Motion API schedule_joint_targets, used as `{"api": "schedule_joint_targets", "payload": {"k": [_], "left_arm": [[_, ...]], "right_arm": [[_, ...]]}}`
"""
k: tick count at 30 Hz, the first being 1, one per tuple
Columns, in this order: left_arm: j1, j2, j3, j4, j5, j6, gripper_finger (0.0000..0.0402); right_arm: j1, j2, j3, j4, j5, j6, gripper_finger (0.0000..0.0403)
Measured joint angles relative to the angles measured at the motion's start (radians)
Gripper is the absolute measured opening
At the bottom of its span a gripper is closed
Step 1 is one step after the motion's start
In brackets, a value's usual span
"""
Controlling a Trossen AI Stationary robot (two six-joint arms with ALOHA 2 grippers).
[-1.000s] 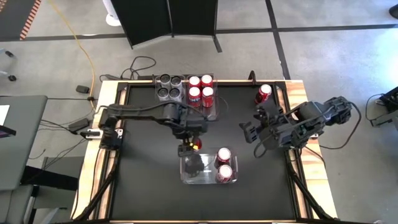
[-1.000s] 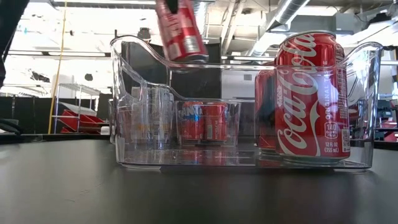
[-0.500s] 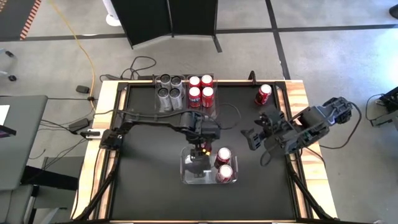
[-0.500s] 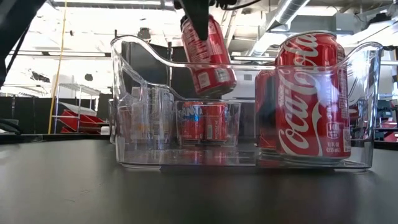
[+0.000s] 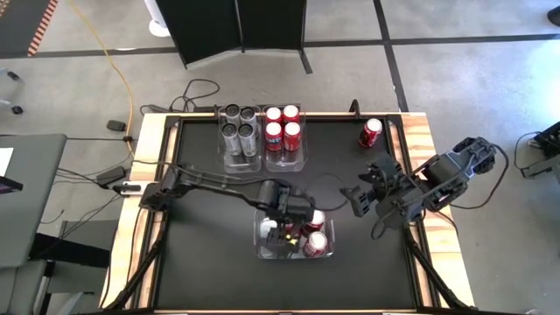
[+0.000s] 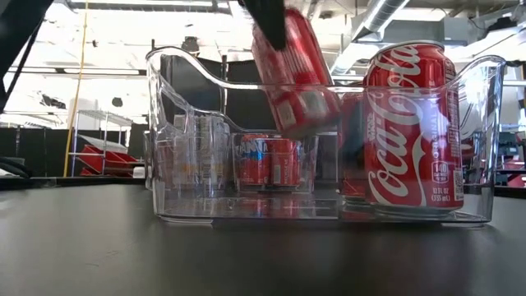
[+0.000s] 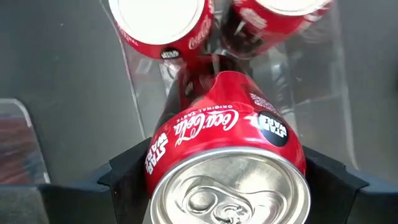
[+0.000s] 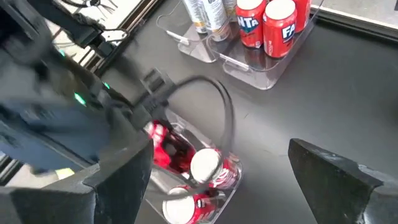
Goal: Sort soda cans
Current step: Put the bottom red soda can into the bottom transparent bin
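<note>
Lowering the tilted red can (image 6: 294, 74) pinched in your left gripper (image 7: 227, 180), straighten it upright before you let go, and set it in the free half of the near bin (image 6: 164, 123) beside the two cans (image 5: 316, 234) already standing there. A second ago it hung above the rim; now it sits partly inside. Your right gripper (image 8: 214, 180) waits, spread empty, off to the side.

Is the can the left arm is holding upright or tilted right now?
Tilted. In the low view the held red can leans over inside the clear bin, while the can beside it stands straight.
</note>
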Motion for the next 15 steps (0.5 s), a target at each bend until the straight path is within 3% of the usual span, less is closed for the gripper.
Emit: {"api": "schedule_joint_targets", "payload": {"k": [9, 15], "left_arm": [[0.016, 0.067, -0.023, -0.014, -0.017, -0.028, 0.0304], [0.028, 0.063, -0.040, 0.021, -0.022, -0.043, 0.0347]], "right_arm": [[0.082, 0.000, 0.000, 0.000, -0.008, 0.076, 0.0385], [0.134, 0.000, 0.000, 0.000, -0.001, 0.126, 0.0385]]}}
